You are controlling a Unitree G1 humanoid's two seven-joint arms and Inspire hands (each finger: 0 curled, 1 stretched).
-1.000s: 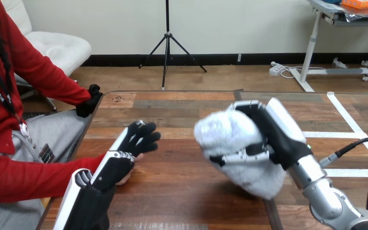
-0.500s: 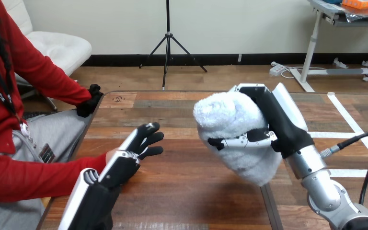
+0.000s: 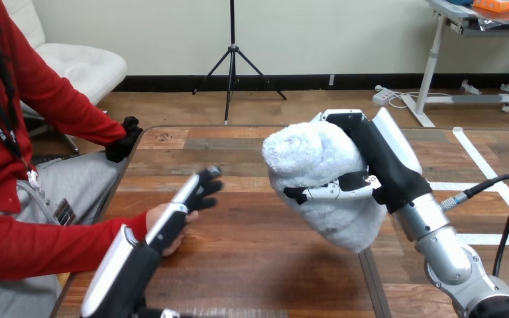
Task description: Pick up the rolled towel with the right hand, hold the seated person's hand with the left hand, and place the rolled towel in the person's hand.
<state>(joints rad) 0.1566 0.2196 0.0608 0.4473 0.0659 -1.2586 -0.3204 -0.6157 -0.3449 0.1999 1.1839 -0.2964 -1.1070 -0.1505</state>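
The rolled towel (image 3: 315, 165) is off the tabletop (image 3: 252, 271), up in the air to the right of the person's hand (image 3: 152, 214) and well apart from it. The right hand (image 3: 381, 162) has it clamped. The thumb (image 3: 325, 192) lies across the front of the roll and the black palm and white back shell wrap its right side.

The towel's long axis is tilted. Its rounded upper end leans toward the person's hand and its lower end hangs down to the right, away from that hand and close above the wood. The bulk of the roll sits higher than the person's hand.

Half a second ago the towel was a touch further right and a little lower, so it has crept toward the person's hand and risen slightly. The right forearm's slant is nearly the same as it was.

The left hand (image 3: 172, 222) hovers above the person's hand, which shows just past its near edge and again at its right side. This robot hand has rolled since the earlier frame, and the long white edge of its shell now faces up. It is not closed on the person's hand, but I cannot tell whether it is resting alongside.

White tape lines (image 3: 478, 159) cross the tabletop far to the right of the person's hand, beyond the towel.
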